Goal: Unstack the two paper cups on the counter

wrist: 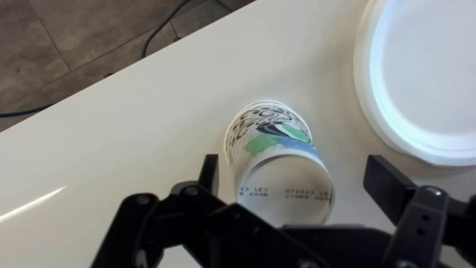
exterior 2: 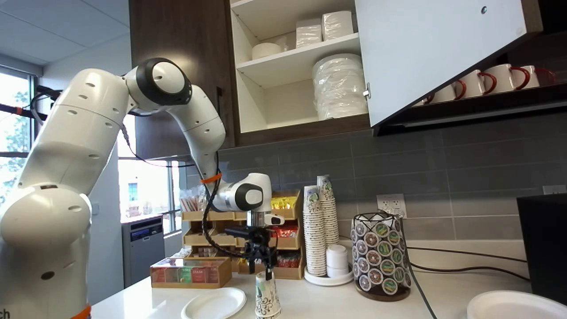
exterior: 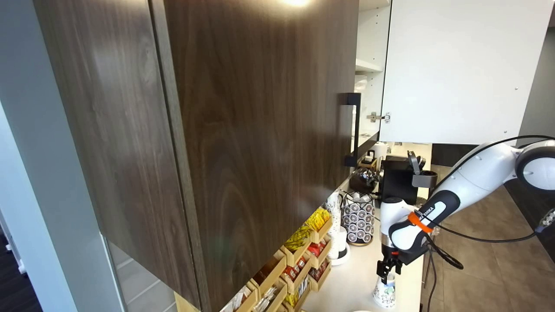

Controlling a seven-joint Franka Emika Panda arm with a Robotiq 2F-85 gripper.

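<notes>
Wrist view: jaws spread wide, one each side of the nested paper cups (wrist: 279, 163), gap showing on both sides. Cups stand upside down on the white bench (wrist: 148, 123), base up w/ printed code, swirls + green/blue patches on the sidewall. White plate (wrist: 427, 74) lies near them, at R of same view. Further back, in an exterior view: coffee-pod rack (exterior 2: 372, 295), wooden tea box (exterior 2: 226, 272), tall cup stacks (exterior 2: 314, 239) on a round tray (exterior 2: 318, 280), sachet organiser (exterior 2: 195, 240); wall cabinet (exterior 2: 283, 104) above, door open.
</notes>
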